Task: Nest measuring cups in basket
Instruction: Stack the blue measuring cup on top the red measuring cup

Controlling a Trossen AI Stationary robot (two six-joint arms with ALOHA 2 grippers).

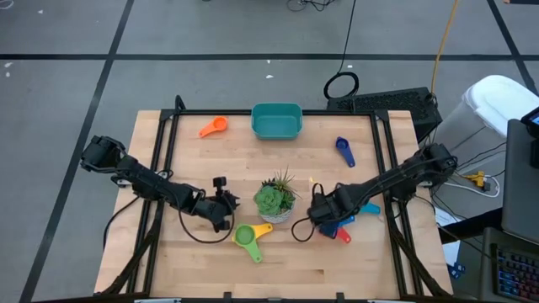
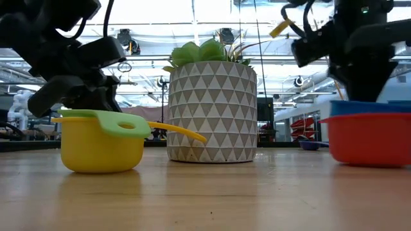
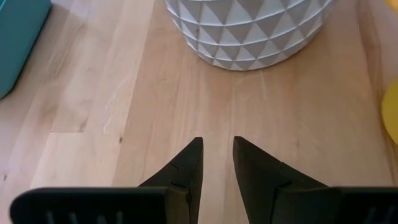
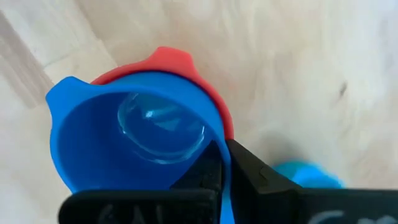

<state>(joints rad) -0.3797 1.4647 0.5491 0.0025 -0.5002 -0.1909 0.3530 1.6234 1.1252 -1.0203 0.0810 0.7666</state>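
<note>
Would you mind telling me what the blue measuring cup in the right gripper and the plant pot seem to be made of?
The blue measuring cup, pinched at its rim by the right gripper, looks like glossy moulded plastic: uniform colour, thin wall, a bright highlight inside. The plant pot seems matte ceramic or similar, with a printed grey triangle pattern; the material stays uncertain.

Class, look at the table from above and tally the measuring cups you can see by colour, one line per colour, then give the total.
Orange measuring cup: 1
Dark blue cup: 1
Green cup nested in a yellow cup: 1 green, 1 yellow
Blue cup sitting in a red cup, gripped by the right gripper: 1 blue, 1 red
Light blue cup: 1
Total: 7
</note>
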